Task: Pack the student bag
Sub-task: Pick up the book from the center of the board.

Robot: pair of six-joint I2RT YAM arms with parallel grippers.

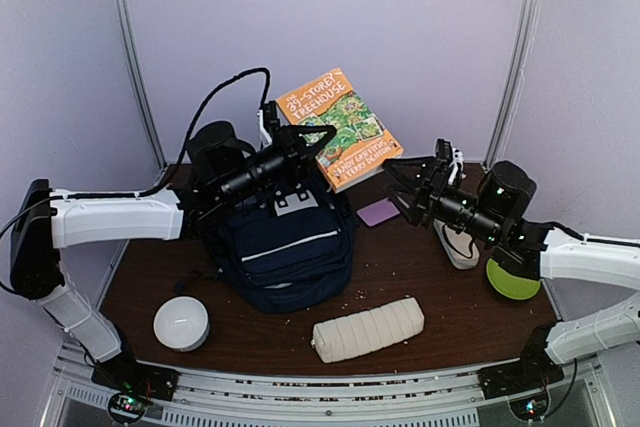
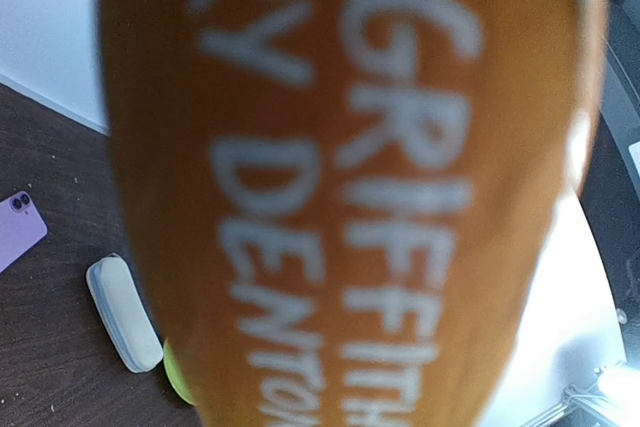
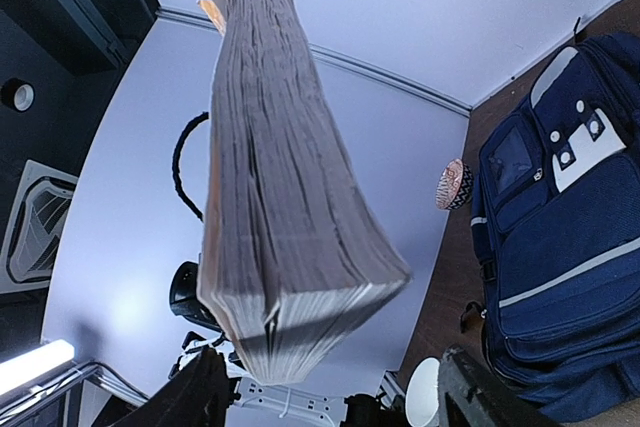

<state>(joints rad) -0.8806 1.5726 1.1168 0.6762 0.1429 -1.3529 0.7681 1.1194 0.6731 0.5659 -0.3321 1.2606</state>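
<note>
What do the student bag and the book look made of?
The student bag: matte navy woven fabric, judging by stitched seams and soft folds; perhaps nylon or polyester. The book: paper pages, shown by rough stacked edges, under a printed orange cover, likely card.

There was one navy backpack [image 1: 290, 252] and one orange paperback book [image 1: 335, 127]. Of smaller things there was one purple phone [image 1: 378, 212], one white ribbed pouch [image 1: 368, 328], one white round puck-shaped thing [image 1: 181, 323], one lime-green round thing [image 1: 512, 280] and one white oblong case [image 1: 458, 245]. The arms numbered two, each with a single pincer: the left pincer [image 1: 303, 139] and the right pincer [image 1: 398, 185]. One dark tabletop [image 1: 450, 297] lay beneath.
</note>
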